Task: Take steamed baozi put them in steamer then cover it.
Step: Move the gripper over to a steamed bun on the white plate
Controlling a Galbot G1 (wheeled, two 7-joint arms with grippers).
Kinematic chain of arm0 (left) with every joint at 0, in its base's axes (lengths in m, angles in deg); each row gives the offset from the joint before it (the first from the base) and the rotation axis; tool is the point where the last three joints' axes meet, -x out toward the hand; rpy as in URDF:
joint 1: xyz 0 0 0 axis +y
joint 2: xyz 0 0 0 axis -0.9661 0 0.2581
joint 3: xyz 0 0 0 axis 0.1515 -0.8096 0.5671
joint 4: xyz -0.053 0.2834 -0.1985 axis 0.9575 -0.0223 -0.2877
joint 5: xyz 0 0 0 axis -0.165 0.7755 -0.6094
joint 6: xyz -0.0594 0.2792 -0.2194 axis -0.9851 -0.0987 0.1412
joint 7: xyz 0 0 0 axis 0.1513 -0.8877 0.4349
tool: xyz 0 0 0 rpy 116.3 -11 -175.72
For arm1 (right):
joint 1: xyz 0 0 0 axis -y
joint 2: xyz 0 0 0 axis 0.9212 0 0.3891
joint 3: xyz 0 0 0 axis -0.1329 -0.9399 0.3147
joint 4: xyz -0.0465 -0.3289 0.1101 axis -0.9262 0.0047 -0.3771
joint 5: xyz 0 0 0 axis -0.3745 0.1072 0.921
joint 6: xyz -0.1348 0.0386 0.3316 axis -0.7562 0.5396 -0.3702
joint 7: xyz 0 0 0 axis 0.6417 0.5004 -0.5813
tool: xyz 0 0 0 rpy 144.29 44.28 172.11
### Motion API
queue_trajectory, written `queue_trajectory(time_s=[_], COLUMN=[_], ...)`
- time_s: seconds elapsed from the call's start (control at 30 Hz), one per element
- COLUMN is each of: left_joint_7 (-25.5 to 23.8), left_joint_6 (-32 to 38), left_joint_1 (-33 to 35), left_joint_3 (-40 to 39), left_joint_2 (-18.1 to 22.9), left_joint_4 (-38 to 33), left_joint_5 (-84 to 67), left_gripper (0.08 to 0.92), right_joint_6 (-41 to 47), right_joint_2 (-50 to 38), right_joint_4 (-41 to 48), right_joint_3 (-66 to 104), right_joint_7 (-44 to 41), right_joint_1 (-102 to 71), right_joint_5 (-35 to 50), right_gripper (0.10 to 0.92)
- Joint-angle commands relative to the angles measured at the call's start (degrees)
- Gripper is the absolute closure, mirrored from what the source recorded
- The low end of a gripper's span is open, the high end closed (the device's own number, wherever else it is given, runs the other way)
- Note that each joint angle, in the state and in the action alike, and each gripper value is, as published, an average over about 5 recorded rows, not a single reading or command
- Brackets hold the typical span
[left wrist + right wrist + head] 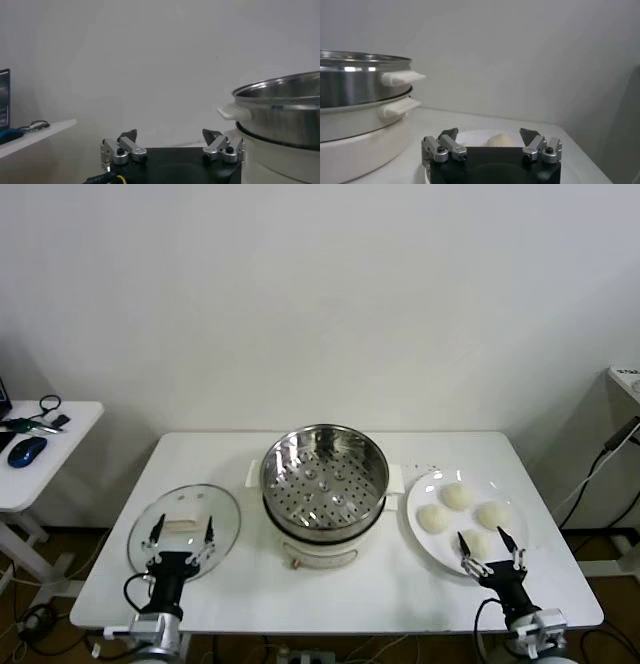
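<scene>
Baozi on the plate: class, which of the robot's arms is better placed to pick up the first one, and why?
Probably the right. The right gripper hangs open at the plate, over the baozi; the left gripper hangs open over the cover, across the steamer.

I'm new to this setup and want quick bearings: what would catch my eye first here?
The shiny steamer stands empty and uncovered at the middle of the white table. To its right, four steamed baozi lie on a white plate; to its left the glass cover lies flat. At the near edge the left pincer hovers open by the cover, the right pincer open by the plate.
</scene>
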State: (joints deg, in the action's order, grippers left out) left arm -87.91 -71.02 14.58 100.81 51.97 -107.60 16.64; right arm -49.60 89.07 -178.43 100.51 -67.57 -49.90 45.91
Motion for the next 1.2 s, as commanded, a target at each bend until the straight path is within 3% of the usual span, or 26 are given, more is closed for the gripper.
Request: queue_trajectory(time_s=[0.03,0.43,0.73,0.97,1.2], left_joint_7=[0.7,0.39,-0.01,-0.12,-0.21], left_joint_6=[0.04,0.18,0.29,-0.05,-0.24], left_joint_1=[0.0,1.48,1.78,1.32,1.2], left_joint_3=[-0.08,-0.02,0.65,1.38,1.73], left_joint_2=[-0.09,-2.03,-2.67,-3.11,-3.03], left_joint_4=[0.09,-0.6,0.36,1.34,1.78], left_joint_5=[-0.22,-0.42,-1.02,-1.73,-1.9], left_gripper=[0.177,0.177,0.177,0.177,0.177], right_joint_6=[0.86,14.61,13.49,9.94,7.67], right_joint_2=[-1.68,-22.9,-33.78,-37.13,-34.62], right_joint_4=[-0.01,7.82,18.66,29.97,39.29], right_joint_3=[0.09,-4.56,-17.91,-41.01,-62.44], right_joint_7=[-0.3,-22.74,-37.07,-45.89,-51.74], right_joint_1=[1.42,15.54,35.21,59.07,77.25], right_joint_5=[-0.62,-7.78,-15.95,-19.09,-21.62], right_gripper=[0.203,0.203,0.203,0.203,0.203])
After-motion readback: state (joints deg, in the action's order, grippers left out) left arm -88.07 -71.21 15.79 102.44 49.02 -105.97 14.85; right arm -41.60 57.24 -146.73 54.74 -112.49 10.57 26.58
